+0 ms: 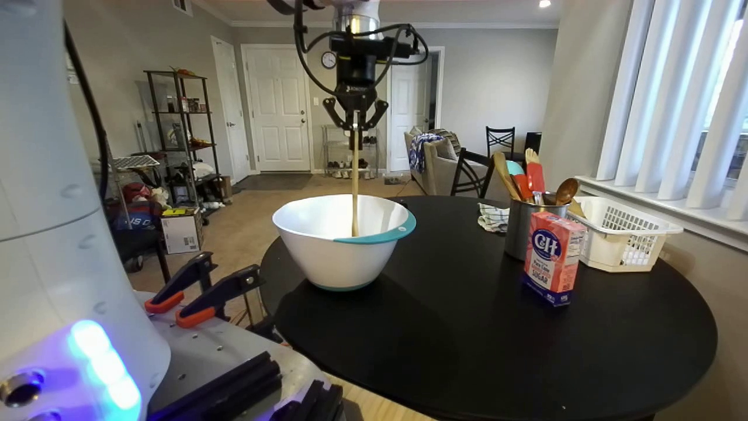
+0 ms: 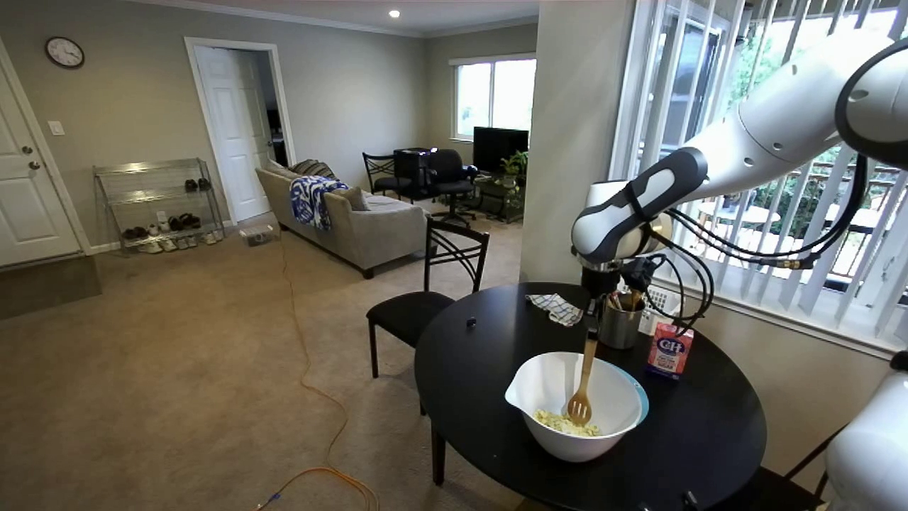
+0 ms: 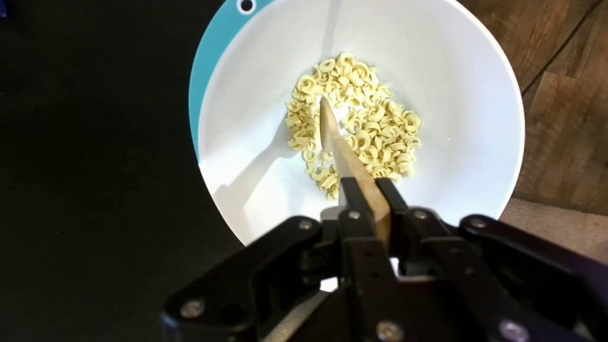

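My gripper point(image 1: 355, 140) is narrow, clamped on a wooden slotted spatula point(image 2: 584, 383) that hangs nearly upright, its head low in the white bowl point(image 1: 342, 261) on the table point(image 1: 456, 351). Done: spatula gripped, head inside the bowl at the pasta point(image 3: 382, 140); contact I cannot confirm. Left, by my judgement: pasta is unevenly spread, clumped around a bare patch, and the spatula is not yet released.

In an exterior view we're facing the far door point(image 1: 277, 111), low beside the robot's base point(image 1: 52, 280); in an exterior view, the far sofa point(image 2: 386, 234), from higher. All are sharing the bowl point(image 1: 345, 263) (the wrist view is staring down, closest).
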`<state>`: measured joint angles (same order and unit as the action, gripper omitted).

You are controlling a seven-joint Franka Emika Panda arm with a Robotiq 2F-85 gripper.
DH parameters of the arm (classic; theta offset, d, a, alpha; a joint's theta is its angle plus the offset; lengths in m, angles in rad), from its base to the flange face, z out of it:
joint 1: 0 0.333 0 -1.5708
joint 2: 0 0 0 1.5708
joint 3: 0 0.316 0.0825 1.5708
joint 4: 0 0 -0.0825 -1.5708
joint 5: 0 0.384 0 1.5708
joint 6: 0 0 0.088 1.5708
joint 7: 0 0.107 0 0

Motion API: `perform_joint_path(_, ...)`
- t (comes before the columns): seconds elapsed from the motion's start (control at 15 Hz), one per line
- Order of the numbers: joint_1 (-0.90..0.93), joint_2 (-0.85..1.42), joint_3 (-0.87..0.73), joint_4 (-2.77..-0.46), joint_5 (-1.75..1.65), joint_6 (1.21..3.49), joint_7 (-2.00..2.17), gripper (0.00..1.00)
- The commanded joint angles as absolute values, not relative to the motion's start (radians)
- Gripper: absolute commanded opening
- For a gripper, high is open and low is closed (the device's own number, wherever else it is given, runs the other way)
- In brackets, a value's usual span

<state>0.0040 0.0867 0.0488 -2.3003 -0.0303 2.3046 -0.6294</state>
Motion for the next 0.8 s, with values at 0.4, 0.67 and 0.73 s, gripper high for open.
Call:
perform_joint_path(0.4,0.011,0.129,0.075,-2.298,-0.026,2.362,-0.648,0.03)
perform_joint_path(0.67,0.018,0.143,0.100,-2.291,0.001,2.399,-0.669,0.03)
perform_joint_path(0.73,0.021,0.148,0.108,-2.289,0.007,2.401,-0.676,0.03)
